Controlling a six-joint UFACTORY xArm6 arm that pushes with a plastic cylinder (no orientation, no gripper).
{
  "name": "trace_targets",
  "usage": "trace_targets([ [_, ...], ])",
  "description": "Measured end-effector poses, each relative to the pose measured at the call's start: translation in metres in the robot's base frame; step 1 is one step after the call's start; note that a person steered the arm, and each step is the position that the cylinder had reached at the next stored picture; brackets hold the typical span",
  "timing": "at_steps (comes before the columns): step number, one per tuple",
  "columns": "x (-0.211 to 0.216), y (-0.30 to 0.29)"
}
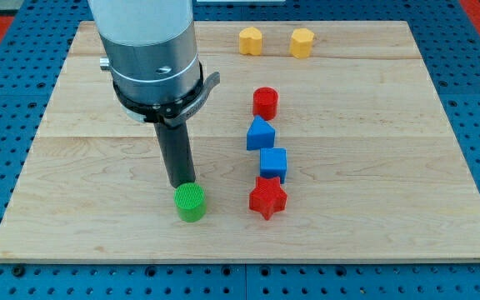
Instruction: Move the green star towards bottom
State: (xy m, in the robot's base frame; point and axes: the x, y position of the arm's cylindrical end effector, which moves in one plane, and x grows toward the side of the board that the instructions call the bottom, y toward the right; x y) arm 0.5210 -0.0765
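No green star shows in the camera view. The only green block is a green cylinder (191, 202) near the bottom of the wooden board (82, 192), left of the middle. My tip (180, 185) stands just above it in the view, at its upper left edge, touching or almost touching it. The arm's wide grey body (152, 58) hides part of the board's upper left.
A red star (267, 197) lies to the right of the green cylinder. Above the star stand a blue cube (273, 163), a blue triangular block (260, 133) and a red cylinder (265, 102). Two yellow blocks (250, 40) (302, 42) sit at the top edge.
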Motion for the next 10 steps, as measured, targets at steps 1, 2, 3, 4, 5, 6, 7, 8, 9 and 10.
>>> trace_targets([
  [1,0.021,-0.009],
  [2,-0.004,-0.004],
  [3,-0.095,-0.019],
  [4,-0.204,-0.036],
  [5,-0.298,-0.051],
  [6,-0.329,-0.072],
  [7,-0.305,-0.121],
  [8,-0.281,-0.090],
  [9,-0.252,-0.052],
  [10,-0.226,-0.062],
])
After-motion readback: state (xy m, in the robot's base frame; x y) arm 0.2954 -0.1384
